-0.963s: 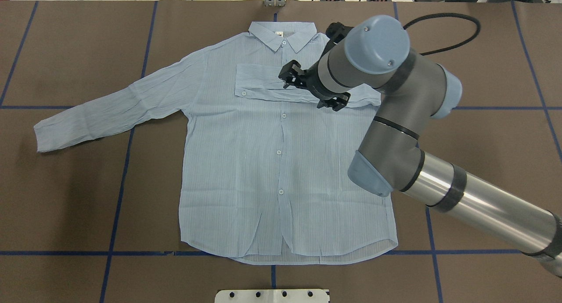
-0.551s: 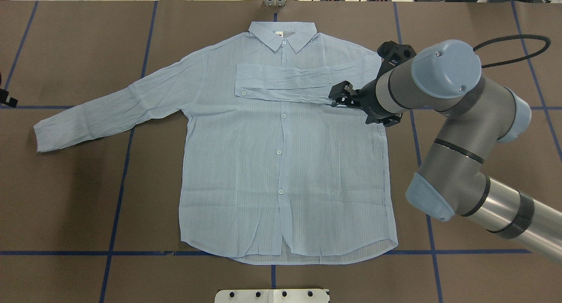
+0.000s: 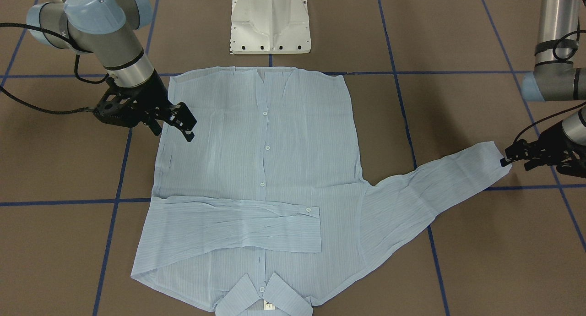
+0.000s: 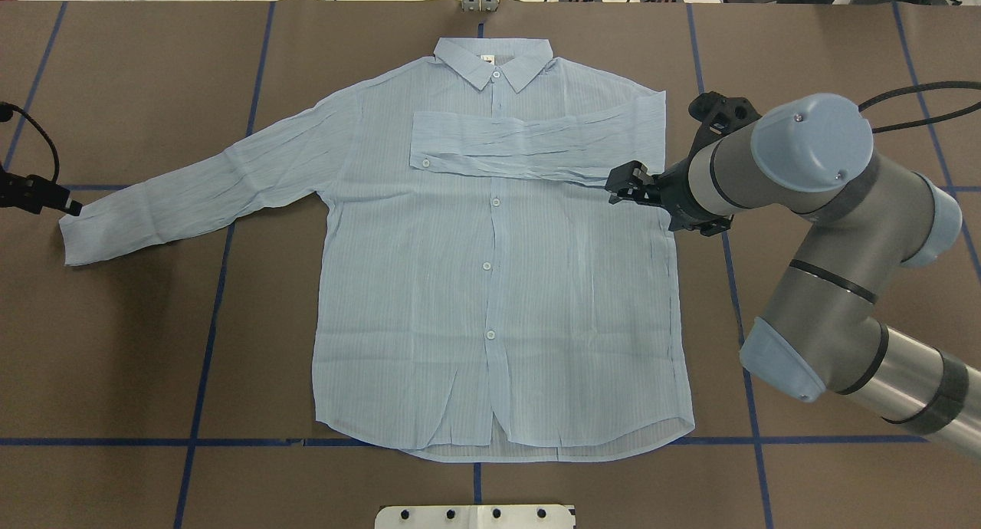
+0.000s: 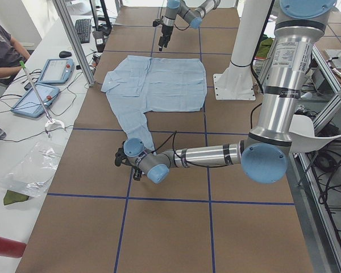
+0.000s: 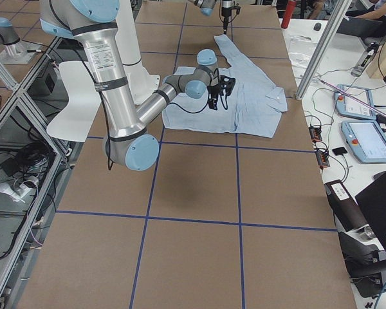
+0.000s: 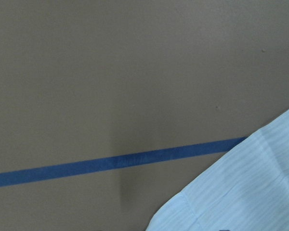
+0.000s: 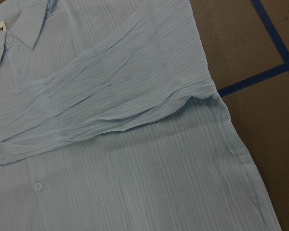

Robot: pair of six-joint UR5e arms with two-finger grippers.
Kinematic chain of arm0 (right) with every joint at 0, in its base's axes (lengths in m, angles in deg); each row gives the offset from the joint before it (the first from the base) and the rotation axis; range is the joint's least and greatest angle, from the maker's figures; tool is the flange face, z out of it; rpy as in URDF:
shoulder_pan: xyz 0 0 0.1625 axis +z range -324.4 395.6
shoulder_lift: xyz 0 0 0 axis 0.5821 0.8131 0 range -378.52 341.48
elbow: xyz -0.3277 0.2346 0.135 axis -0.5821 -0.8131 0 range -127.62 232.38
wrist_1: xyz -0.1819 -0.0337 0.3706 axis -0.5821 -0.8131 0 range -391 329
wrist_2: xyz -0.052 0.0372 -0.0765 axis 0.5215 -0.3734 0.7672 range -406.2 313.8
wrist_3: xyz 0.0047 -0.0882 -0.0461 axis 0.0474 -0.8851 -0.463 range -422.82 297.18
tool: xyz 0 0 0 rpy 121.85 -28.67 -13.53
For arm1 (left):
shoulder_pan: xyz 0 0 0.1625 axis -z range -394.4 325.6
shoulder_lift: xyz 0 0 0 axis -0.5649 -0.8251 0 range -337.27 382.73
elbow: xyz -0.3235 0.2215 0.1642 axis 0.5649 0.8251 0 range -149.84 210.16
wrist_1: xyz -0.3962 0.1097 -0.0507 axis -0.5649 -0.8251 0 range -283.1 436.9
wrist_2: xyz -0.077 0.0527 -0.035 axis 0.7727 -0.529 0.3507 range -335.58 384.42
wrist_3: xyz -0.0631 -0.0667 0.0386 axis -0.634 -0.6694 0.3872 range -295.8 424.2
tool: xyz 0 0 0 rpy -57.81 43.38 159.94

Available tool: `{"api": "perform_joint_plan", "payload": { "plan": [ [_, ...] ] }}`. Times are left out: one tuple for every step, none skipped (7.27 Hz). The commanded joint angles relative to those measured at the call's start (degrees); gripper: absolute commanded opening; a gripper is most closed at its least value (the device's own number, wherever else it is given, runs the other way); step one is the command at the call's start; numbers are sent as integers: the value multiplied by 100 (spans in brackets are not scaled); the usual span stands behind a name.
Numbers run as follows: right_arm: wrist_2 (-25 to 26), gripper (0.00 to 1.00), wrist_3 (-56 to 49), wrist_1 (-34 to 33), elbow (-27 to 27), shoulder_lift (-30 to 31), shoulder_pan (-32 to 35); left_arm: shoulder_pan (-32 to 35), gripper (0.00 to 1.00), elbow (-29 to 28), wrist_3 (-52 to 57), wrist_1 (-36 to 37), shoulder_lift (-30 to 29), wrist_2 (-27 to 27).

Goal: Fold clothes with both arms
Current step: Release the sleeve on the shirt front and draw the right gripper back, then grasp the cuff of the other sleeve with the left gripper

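Where black two-finger left gripper (image 3: 506, 161) sits at pale-blue striped shirt's (image 4: 490, 284) outstretched cuff (image 4: 77, 238), it is open, but how wide, and whether it is moving, cannot be told; advise pinching squarely, lifting low. Black right gripper (image 4: 622, 184), over shirt's opposite edge: parted, empty.

The shirt (image 4: 490, 284) is pale blue with fine, lighter stripes, small white buttons (image 4: 495, 202) and a white neck label (image 4: 485, 59). The counter (image 4: 115, 345) is matte brown, crossed by a grid of dark blue tape lines (image 4: 115, 441). The right arm (image 4: 805, 230) and left arm (image 3: 556, 27) are grey and silver with light blue joint caps (image 4: 812, 142); the right tool (image 4: 622, 185) and left tool (image 3: 509, 159) are black. The pedestal base (image 3: 270, 23) is white.
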Motion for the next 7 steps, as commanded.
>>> {"api": "perform_joint_plan", "payload": {
  "plan": [
    [19,99,-32,2,-2,7,-4,-23,64,-32,-58,-61,-3,-2],
    [19,99,-32,2,-2,-2,-4,-32,63,-41,-58,-61,-3,-2],
    [19,99,-32,2,-2,7,-4,-41,63,-85,-58,-61,-3,-2],
    [19,99,-32,2,-10,7,-4,-58,63,-85,-58,-61,-12,-2],
    [19,99,-32,2,-10,-2,-4,-58,63,-85,-58,-61,-3,7],
    [10,99,-32,2,-2,-2,-4,-76,63,-85,-58,-61,-3,7],
    [19,99,-32,2,-2,7,-4,-163,62,-94,-58,-61,-3,-2]
  ]
}}
